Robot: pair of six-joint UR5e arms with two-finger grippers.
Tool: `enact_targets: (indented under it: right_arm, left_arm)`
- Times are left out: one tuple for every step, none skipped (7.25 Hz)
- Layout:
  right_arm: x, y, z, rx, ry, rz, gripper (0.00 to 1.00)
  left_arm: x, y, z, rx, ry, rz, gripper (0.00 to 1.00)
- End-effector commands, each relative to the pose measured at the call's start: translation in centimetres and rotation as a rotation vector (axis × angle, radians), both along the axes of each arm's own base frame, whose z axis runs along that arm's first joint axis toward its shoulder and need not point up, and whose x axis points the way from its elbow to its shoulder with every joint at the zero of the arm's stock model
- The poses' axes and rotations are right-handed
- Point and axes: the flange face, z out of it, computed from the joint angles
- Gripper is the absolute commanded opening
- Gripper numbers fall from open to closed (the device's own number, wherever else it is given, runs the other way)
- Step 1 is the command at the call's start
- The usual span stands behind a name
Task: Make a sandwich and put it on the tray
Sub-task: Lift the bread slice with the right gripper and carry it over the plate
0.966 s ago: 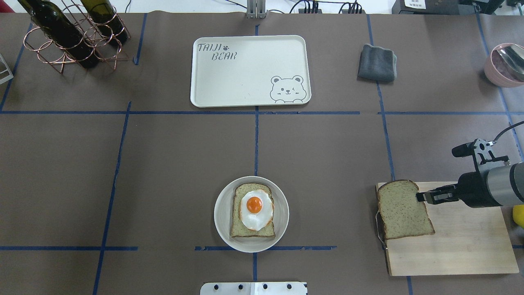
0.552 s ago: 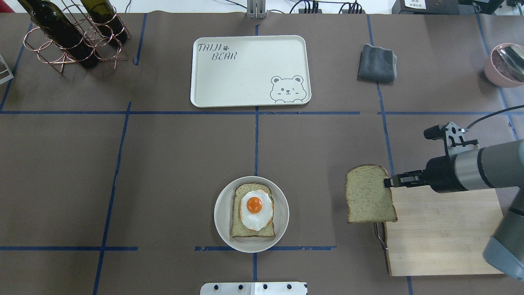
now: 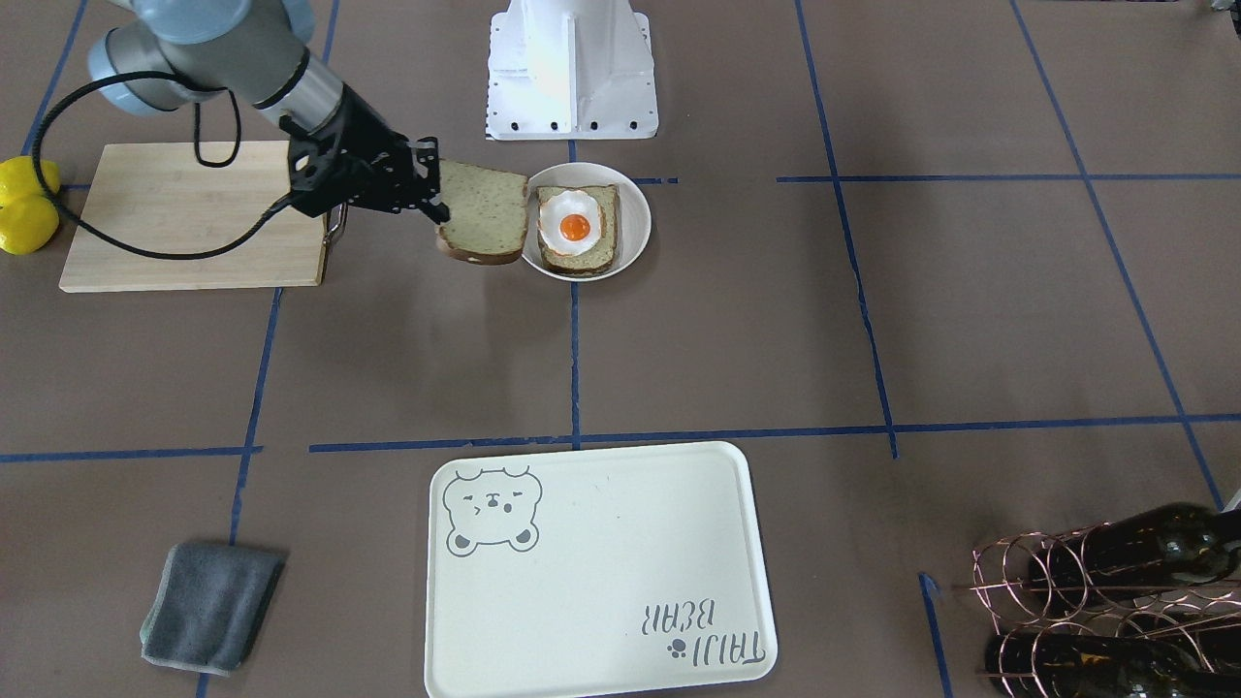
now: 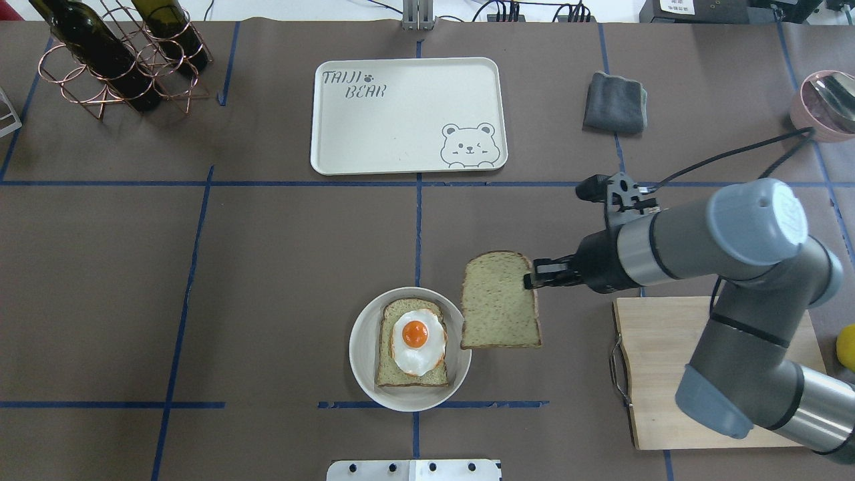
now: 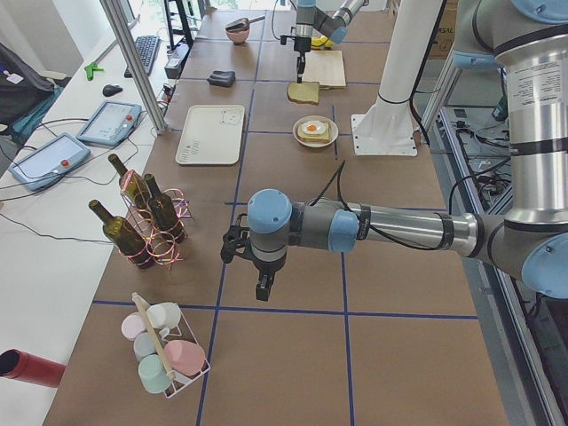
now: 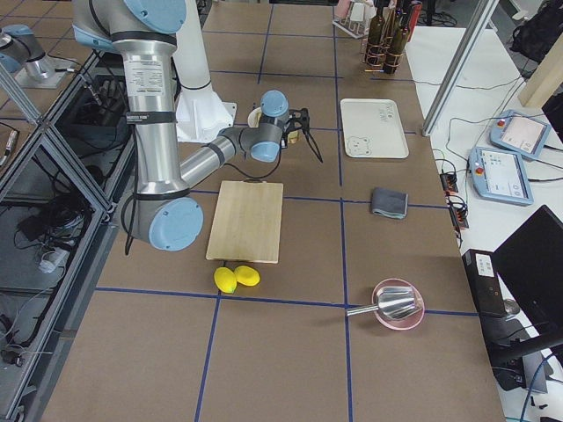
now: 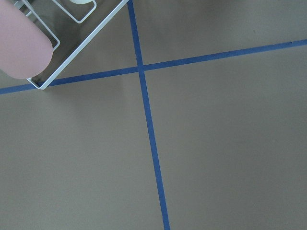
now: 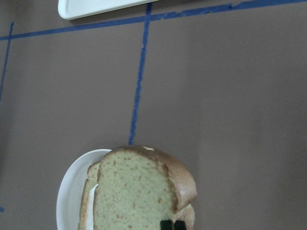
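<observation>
My right gripper [image 4: 531,279] is shut on the right edge of a speckled tan bread slice [image 4: 497,304] and holds it in the air, just right of the round white dish [image 4: 361,361]. In the dish lies a second slice with the fried egg [image 4: 415,337] on top. In the right wrist view the held slice [image 8: 139,191] overlaps the dish [image 8: 69,201]. The cream bear tray [image 4: 407,113] lies at the back centre with nothing on it. My left gripper [image 5: 262,288] hangs over bare table far to the left; I cannot tell whether it is open or shut.
A wooden cutting board [image 4: 721,401] lies at the right front, with lemons [image 3: 24,208] beyond it. A grey cloth [image 4: 614,103] lies right of the tray. A wine rack [image 4: 113,60], a pink bowl [image 4: 825,107] and a cup rack [image 5: 164,355] stand at the edges.
My right arm has lifted the bread slice off the cutting board and carried it left and a little back, up to the dish's right edge.
</observation>
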Motion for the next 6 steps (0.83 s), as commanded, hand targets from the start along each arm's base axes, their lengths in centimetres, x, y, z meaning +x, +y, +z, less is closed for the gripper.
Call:
enact_targets:
  right_arm:
    - [-6.3, 3.9, -4.4, 0.032, 0.023, -0.012, 0.00]
    - [-7.5, 3.9, -4.3, 0.034, 0.034, -0.007, 0.00]
    - [-8.6, 4.2, -3.5, 0.033, 0.055, -0.004, 0.00]
    - [-8.9, 4.0, -3.0, 0.036, 0.066, 0.000, 0.00]
    - [-9.0, 4.0, -2.8, 0.036, 0.071, 0.001, 0.00]
    - [-9.0, 3.9, -2.7, 0.037, 0.074, 0.003, 0.00]
  left_arm:
    - [0.0, -0.1, 0.0, 0.000, 0.000, 0.000, 1.00]
    - [0.0, -0.1, 0.0, -0.001, 0.000, 0.000, 1.00]
    - [0.0, -0.1, 0.0, 0.000, 0.000, 0.000, 1.00]
    - [0.0, -0.1, 0.0, 0.000, 0.000, 0.000, 1.00]
    - [0.0, -0.1, 0.0, 0.000, 0.000, 0.000, 1.00]
    - [0.0, -0.2, -0.1, 0.003, 0.000, 0.000, 1.00]
